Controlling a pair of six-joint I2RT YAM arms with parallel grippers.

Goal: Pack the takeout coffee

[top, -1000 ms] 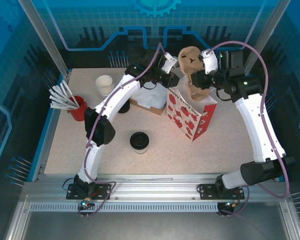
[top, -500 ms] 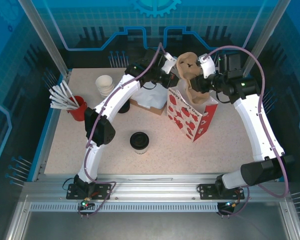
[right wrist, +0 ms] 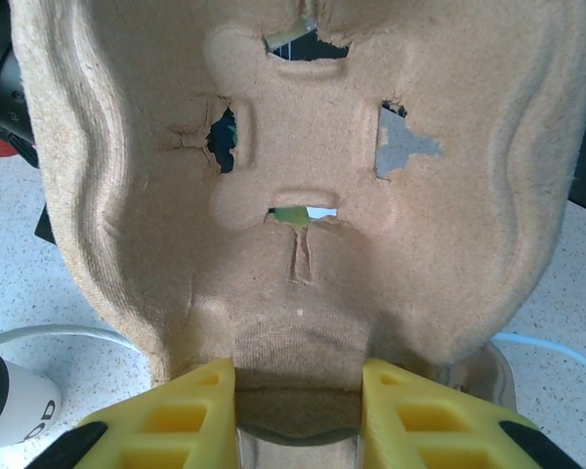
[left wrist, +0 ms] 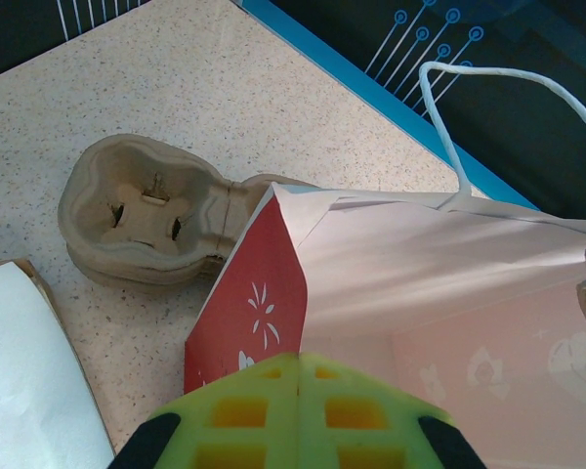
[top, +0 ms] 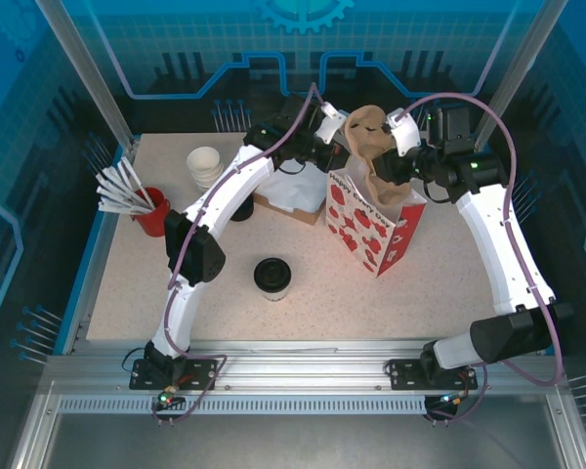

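While right gripper [right wrist: 298,410] fingers [right wrist: 200,405] squeezed narrow middle of brown cup tray [right wrist: 303,176], tray hung upright over open red bag [top: 371,220], low end looked dipped in bag's mouth. Left gripper [left wrist: 298,366] fingers looked pinched shut on bag's rim, holding it open. Takeout coffee [top: 272,277] stood on table [top: 449,283] near front, well apart from bag, no gripper on it. My guess: job was early. Tray not yet fully in. Coffee not yet picked up or packed.
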